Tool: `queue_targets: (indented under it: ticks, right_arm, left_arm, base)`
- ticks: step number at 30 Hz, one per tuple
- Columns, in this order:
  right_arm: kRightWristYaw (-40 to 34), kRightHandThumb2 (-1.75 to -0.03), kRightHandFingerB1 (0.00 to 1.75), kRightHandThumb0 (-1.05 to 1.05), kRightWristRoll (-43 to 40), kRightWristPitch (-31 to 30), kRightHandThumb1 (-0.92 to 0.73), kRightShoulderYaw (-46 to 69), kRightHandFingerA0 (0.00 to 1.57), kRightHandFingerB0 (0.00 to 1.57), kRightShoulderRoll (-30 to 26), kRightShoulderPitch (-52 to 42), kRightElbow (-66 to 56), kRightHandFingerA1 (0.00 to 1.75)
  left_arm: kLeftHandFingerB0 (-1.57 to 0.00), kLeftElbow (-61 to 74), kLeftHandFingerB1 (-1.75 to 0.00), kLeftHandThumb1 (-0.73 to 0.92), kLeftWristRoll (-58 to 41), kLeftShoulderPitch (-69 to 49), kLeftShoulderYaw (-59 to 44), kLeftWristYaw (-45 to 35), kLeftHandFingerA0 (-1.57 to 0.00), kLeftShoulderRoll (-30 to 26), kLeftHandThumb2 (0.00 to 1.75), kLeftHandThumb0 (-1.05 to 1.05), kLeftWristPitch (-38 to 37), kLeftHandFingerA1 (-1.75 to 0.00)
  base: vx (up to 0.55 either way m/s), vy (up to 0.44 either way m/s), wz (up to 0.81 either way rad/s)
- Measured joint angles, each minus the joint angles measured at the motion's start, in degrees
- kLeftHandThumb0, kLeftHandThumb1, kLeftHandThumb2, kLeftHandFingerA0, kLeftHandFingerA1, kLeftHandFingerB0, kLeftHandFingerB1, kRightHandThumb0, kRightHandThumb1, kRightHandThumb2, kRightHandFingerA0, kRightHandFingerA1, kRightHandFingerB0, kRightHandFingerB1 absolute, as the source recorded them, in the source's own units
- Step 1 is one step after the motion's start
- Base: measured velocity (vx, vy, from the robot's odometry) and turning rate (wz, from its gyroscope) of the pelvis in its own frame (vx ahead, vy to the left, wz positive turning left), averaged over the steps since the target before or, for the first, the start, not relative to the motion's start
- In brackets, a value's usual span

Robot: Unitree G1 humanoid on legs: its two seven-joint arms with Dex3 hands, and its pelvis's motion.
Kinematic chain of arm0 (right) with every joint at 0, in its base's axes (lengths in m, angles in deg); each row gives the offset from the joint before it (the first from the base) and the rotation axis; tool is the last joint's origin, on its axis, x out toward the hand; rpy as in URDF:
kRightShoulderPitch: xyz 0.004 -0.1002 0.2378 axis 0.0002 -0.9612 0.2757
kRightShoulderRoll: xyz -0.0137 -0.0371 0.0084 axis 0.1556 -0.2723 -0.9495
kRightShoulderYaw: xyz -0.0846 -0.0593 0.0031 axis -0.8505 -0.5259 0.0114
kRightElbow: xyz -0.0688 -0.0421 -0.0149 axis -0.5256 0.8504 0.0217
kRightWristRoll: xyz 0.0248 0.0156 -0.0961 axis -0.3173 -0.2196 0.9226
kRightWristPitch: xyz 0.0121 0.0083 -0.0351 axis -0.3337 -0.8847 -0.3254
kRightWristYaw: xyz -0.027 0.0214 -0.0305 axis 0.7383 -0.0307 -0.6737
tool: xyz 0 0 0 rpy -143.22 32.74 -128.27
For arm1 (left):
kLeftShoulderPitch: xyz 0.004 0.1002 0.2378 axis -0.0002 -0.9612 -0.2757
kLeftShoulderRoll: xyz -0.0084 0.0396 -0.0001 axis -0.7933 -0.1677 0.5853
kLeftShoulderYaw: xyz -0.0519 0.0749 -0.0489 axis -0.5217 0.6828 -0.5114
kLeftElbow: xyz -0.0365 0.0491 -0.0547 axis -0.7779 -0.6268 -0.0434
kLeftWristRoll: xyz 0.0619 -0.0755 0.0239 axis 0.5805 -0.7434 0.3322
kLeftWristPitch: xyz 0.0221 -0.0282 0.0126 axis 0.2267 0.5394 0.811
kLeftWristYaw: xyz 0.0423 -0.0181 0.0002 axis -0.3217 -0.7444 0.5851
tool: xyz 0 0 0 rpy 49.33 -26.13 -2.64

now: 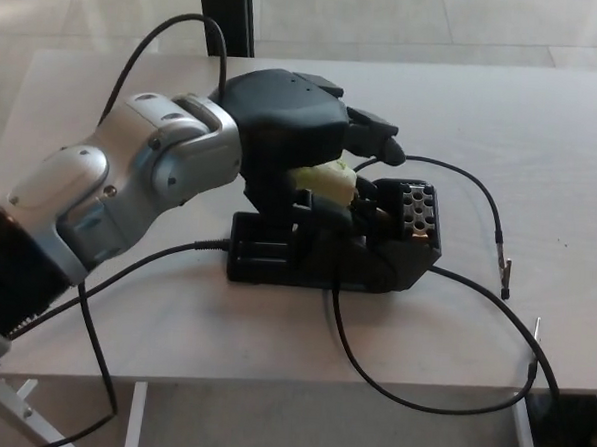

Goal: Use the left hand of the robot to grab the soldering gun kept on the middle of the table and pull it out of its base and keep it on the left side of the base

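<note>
While clamped by the left hand (289, 123), the soldering gun (326, 177) slants down-right into its base (377, 258).

Even, bright daylight fills the scene. The pale table (173, 327) looks slightly washed out, with only soft shadows. Detail is mildly blurred throughout.

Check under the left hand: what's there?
Under the left hand a bit of the soldering gun's pale green-taped handle shows, still seated in the black base. The rest of the handle is covered.
</note>
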Motion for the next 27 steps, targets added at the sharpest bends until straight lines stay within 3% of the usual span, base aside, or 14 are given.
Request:
queue_targets:
  ticks: [1,2,5,6,7,9,10,11,17,20,22,23,26,27]
  right_arm:
    - [0.0,-0.86,0.47,-0.52,0.0,0.0,-0.52,0.0,0.51,0.25,0.0,0.0,0.0,0.67]
    - [0.0,-0.59,0.34,-0.49,0.1,0.0,-0.66,-0.1,0.54,0.31,0.0,0.1,0.0,0.62]
    - [0.0,-0.59,0.34,-0.48,0.1,0.0,-0.65,-0.2,0.52,0.3,0.0,0.1,0.0,0.64]
    - [0.0,-0.59,0.33,-0.47,0.1,0.0,-0.63,-0.2,0.52,0.3,0.0,0.1,0.0,0.62]
    - [0.0,-0.86,0.47,-0.51,0.1,0.0,-0.51,-0.2,0.5,0.24,0.0,0.1,0.0,0.68]
    - [0.0,-0.6,0.34,-0.47,0.1,0.0,-0.66,-0.2,0.52,0.3,0.0,0.2,0.0,0.61]
    - [0.0,-0.6,0.33,-0.47,0.1,0.0,-0.66,-0.2,0.53,0.31,0.0,0.2,0.0,0.61]
    - [0.0,-0.59,0.34,-0.47,0.1,0.0,-0.66,-0.2,0.52,0.31,0.0,0.2,0.0,0.61]
    - [0.0,-0.6,0.34,-0.49,0.2,0.0,-0.66,-0.2,0.52,0.31,0.0,0.2,0.0,0.62]
    - [0.0,-0.59,0.34,-0.48,0.2,0.0,-0.65,-0.2,0.53,0.31,0.0,0.3,0.0,0.64]
    - [0.0,-0.59,0.34,-0.48,0.2,0.0,-0.65,-0.2,0.53,0.31,0.0,0.3,0.0,0.64]
    - [0.0,-0.59,0.34,-0.47,0.2,0.0,-0.65,-0.2,0.53,0.31,0.0,0.3,0.0,0.65]
    - [0.0,-0.59,0.34,-0.47,0.2,0.0,-0.66,-0.2,0.52,0.32,0.0,0.3,0.0,0.65]
    - [0.0,-0.59,0.35,-0.47,0.2,0.0,-0.66,-0.2,0.54,0.33,0.0,0.3,0.0,0.64]
  left_arm:
    - [-0.31,0.4,-0.32,0.82,0.7,0.2,0.3,-0.3,-0.03,-0.6,0.65,-0.78,0.0,-0.35]
    - [-0.24,0.7,-0.49,0.61,1.6,0.4,0.6,-0.6,-0.02,-1.2,0.99,-0.77,-0.1,-0.31]
    - [-0.28,1.5,-0.31,0.73,3.7,0.8,0.9,-1.2,0.0,-2.5,0.63,-0.71,-0.1,-0.16]
    - [-0.28,1.7,-0.31,0.74,4.4,0.9,1.1,-1.3,0.0,-3.0,0.63,-0.72,-0.1,-0.12]
    - [-0.16,1.9,-0.44,0.62,5.1,1.0,1.2,-1.4,0.0,-3.4,0.95,-0.79,-0.1,-0.16]
    - [-0.16,2.5,-0.44,0.6,6.7,1.2,1.5,-1.5,0.0,-4.0,0.93,-0.78,-0.1,-0.15]
    - [-0.27,2.9,-0.32,0.7,7.3,1.2,1.6,-1.6,0.0,-4.3,0.63,-0.68,-0.1,-0.14]
    - [-0.16,3.3,-0.44,0.56,8.3,1.2,1.8,-1.8,0.0,-4.8,0.9,-0.74,-0.1,-0.17]
    - [-0.13,5.1,-0.46,0.46,12.8,1.2,2.0,-1.9,0.0,-7.0,0.84,-0.68,-0.1,-0.2]
    - [-0.21,6.0,-0.35,0.5,15.1,1.2,2.2,-1.9,-0.16,-7.6,0.56,-0.51,-0.1,-0.68]
    - [-0.21,6.5,-0.35,0.5,16.4,1.1,2.4,-1.7,-0.16,-7.8,0.56,-0.51,0.0,-0.68]
    - [-0.22,6.8,-0.47,0.49,17.1,1.0,2.4,-1.5,-1.13,-7.9,0.81,-0.48,0.1,-1.25]
    - [-0.37,7.5,-0.38,0.62,19.5,0.4,2.6,-0.3,-1.12,-8.0,0.58,-0.43,0.4,-1.37]
    - [-0.68,7.7,-0.54,0.58,20.2,0.1,2.6,0.2,-0.98,-8.0,0.61,-0.36,0.6,-1.55]
  base:
    - [0.0,0.0,0.0]
    - [0.0,0.0,0.0]
    - [0.0,0.0,0.0]
    - [0.0,0.0,0.0]
    - [0.0,0.0,0.0]
    - [0.0,0.0,0.0]
    - [0.0,0.0,0.0]
    - [0.0,0.0,0.0]
    - [0.0,0.0,0.0]
    - [0.0,0.0,0.0]
    - [0.0,0.0,0.0]
    - [0.0,0.0,0.0]
    - [0.0,0.0,0.0]
    - [0.0,0.0,0.0]
